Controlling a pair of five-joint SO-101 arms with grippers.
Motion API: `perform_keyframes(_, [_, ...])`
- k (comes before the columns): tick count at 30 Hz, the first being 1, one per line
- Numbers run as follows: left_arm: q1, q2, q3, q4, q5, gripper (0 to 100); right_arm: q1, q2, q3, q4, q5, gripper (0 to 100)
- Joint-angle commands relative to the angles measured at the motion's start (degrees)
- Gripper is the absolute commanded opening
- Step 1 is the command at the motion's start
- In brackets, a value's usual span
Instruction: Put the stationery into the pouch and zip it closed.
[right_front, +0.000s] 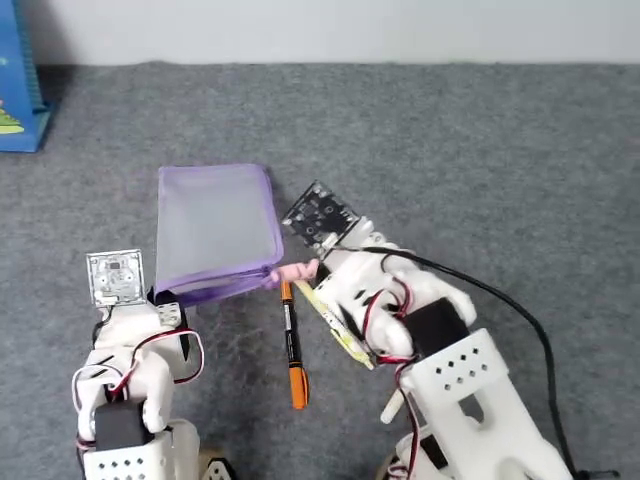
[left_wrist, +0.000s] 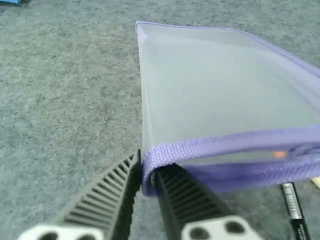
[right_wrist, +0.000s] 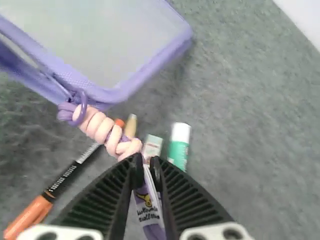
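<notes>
Pinching the pouch (left_wrist: 225, 90) by its purple hem corner — left gripper (left_wrist: 147, 169), jaws pressed together, is sitting low over the table (right_front: 480, 150). Right gripper (right_wrist: 142, 167) is clamping the tag (right_wrist: 146, 210) of the zip pull (right_wrist: 100, 130), with the orange pen (right_front: 291, 345) lying just beside.

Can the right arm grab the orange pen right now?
Probably not yet: the right hand is shut on the zipper charm, so it must let go first. The orange pen lies uncovered beside it.

One pouch (right_front: 215, 225), one zipper charm (right_wrist: 100, 127), one orange-capped pen (right_front: 292, 345). One pencil (right_wrist: 131, 124), one eraser (right_wrist: 152, 146), one green-and-white tube (right_wrist: 179, 145).
</notes>
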Motion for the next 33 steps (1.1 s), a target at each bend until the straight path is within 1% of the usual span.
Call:
perform_keyframes(1, [-1.6,-0.6,-1.1,-1.5,-0.1,1,6.1,-2.3,-1.0,-1.3,2.4,0.9])
perform_keyframes(4, [-1.6,-0.6,-1.1,-1.5,-0.1,1,8.2,-2.2,-1.0,-1.7,2.7,0.9])
perform_keyframes(9, [-1.6,-0.6,-1.1,-1.5,-0.1,1,8.7,-1.9,-1.0,-1.6,4.7,0.9])
perform_keyframes(13, [-1.6,-0.6,-1.0,-1.5,-0.1,1,8.7,-1.9,-1.0,-1.3,4.7,0.9])
perform_keyframes(17, [-1.6,-0.6,-1.0,-1.3,-0.1,1,11.7,-1.9,-1.0,-1.6,4.7,0.9])
perform_keyframes(20, [-1.6,-0.6,-1.0,-1.3,-0.1,1,11.7,-2.4,-1.0,-1.2,4.2,1.8])
perform_keyframes(22, [-1.6,-0.6,-1.0,-1.3,-0.1,1,10.5,-2.4,-1.0,-0.7,3.2,6.8])
perform_keyframes(25, [-1.6,-0.6,-1.2,-1.2,-0.1,1,8.3,-3.5,-2.4,3.2,-1.9,20.9])
perform_keyframes(27, [-1.6,-0.6,-1.5,-1.2,-0.1,1,7.3,-5.7,-4.1,7.3,-4.1,27.7])
perform_keyframes(29, [-1.6,-0.4,-3.6,0.1,-1.0,1,6.7,-8.7,-5.7,10.9,-5.5,28.8])
perform_keyframes(33, [-1.1,-0.2,-11.7,7.5,-1.4,1,6.7,-14.2,-6.8,14.3,-7.6,28.8])
